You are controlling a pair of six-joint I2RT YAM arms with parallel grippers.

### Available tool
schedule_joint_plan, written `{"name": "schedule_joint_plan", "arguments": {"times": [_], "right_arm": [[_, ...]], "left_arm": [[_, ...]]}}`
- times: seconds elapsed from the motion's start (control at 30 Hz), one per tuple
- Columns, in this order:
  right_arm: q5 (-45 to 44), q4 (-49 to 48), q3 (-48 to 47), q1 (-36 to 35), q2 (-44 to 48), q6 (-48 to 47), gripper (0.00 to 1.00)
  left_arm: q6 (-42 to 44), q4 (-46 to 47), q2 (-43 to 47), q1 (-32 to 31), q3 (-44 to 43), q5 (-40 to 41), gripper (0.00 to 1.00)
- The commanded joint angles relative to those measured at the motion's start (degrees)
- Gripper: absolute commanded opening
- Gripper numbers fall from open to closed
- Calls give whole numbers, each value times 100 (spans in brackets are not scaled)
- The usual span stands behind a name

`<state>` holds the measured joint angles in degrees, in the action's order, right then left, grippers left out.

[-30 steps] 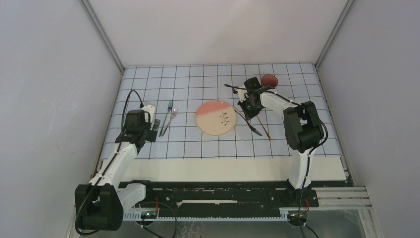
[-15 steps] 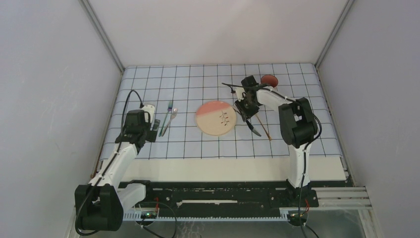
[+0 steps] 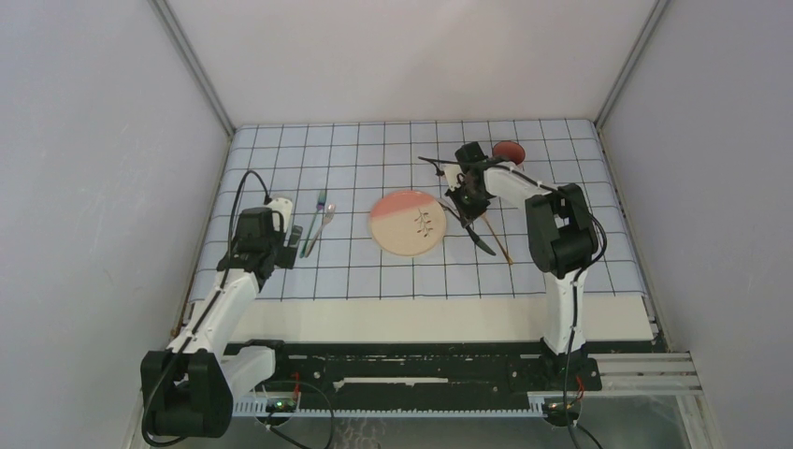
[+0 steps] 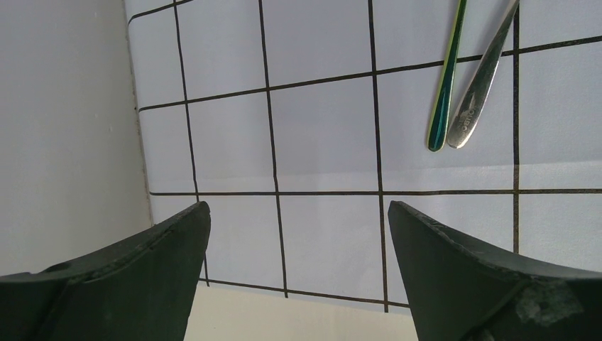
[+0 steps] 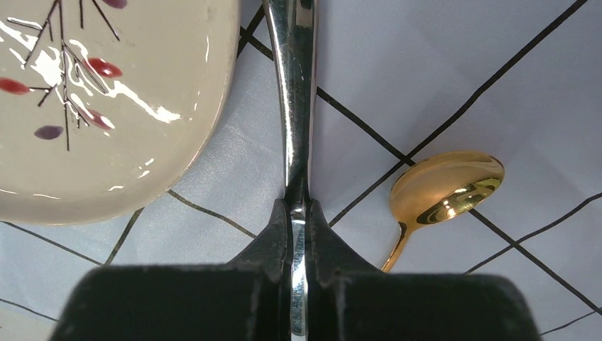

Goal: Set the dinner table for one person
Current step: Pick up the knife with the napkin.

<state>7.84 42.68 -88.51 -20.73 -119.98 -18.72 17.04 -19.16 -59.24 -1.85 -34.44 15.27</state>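
My right gripper (image 3: 465, 196) is shut on a thin silver utensil (image 3: 472, 236), seemingly a knife, just right of the pink-and-cream plate (image 3: 408, 223). In the right wrist view the jaws (image 5: 298, 207) pinch its shiny shaft (image 5: 298, 106), with the plate's rim (image 5: 163, 135) to the left and a gold spoon (image 5: 444, 190) to the right. My left gripper (image 3: 278, 245) is open and empty (image 4: 297, 213) near the cloth's front-left corner. A green-handled utensil (image 4: 444, 92) and a silver one (image 4: 483, 78) lie ahead of it. The cream dinner table (image 3: 421, 311) shows in front of the cloth.
A pale-blue black-gridded cloth (image 3: 374, 159) covers most of the surface. A red bowl (image 3: 508, 151) stands at the back right behind the right gripper. The gold spoon's handle (image 3: 502, 248) lies beside the held utensil. Grey walls close in on both sides.
My right arm has shifted a little to the left and back with the silver utensil still held. The left arm has not moved.
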Motion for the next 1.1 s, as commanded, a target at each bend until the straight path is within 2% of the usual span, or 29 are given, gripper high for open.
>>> {"name": "schedule_joint_plan", "arguments": {"times": [0.0,0.4,0.77,0.8,0.9,1.07], "right_arm": [[107,-184,261,-49,22,-15,0],[271,-476,461,16,776,172,0],[399,-384,503,191,818,205,0],[418,-297,448,198,739,221,4],[419,-244,441,218,598,276,23],[407,-208,451,185,442,376,36]], "left_arm": [[89,55,119,35,47,-124,100],[88,105,124,41,86,-156,100],[71,141,63,35,121,-198,100],[72,141,57,37,109,-192,100],[70,136,53,38,104,-206,100],[52,143,73,39,119,-181,100]]}}
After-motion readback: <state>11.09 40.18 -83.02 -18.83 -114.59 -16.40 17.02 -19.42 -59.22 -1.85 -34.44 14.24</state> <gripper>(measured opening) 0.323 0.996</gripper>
